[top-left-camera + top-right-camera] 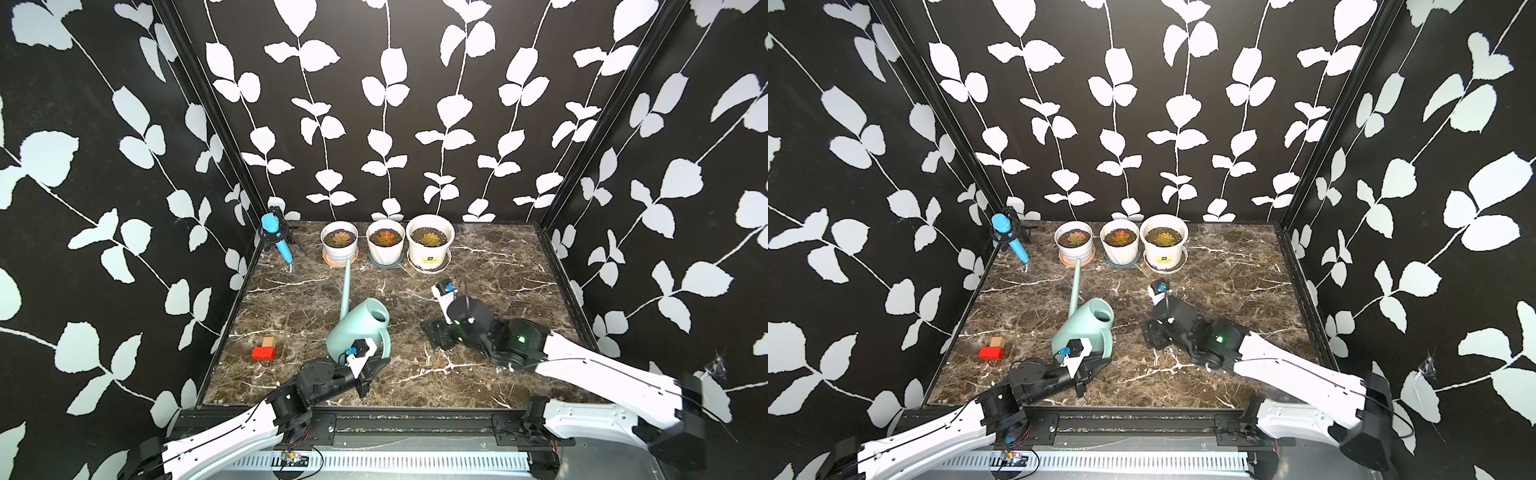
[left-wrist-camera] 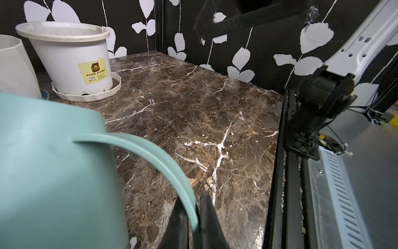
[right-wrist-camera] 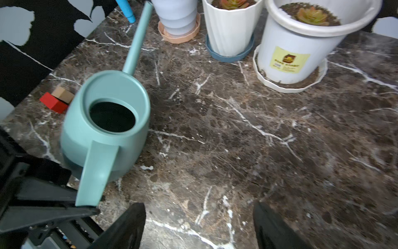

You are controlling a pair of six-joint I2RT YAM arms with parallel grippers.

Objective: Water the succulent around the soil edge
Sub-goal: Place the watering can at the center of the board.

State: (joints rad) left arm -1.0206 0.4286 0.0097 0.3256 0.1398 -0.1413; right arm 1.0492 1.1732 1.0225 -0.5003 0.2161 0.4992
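At back, three pots (image 1: 385, 252) hold succulents (image 1: 385, 237); left tool (image 2: 192, 212) pinches watering-can handle (image 2: 150, 148), right tool (image 3: 199, 208) spread.

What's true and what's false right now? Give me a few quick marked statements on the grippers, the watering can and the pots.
1. The left gripper is shut on the handle of the watering can. True.
2. The right gripper holds a pot. False: it is open and empty.
3. Three pots stand in a row at the back: left pot, middle pot, labelled pot. True.
4. The spout hangs over the labelled pot's soil. False: its tip is near the pink saucer under the left pot, at the row's other end.
5. A red block lies apart from the watering can. True.
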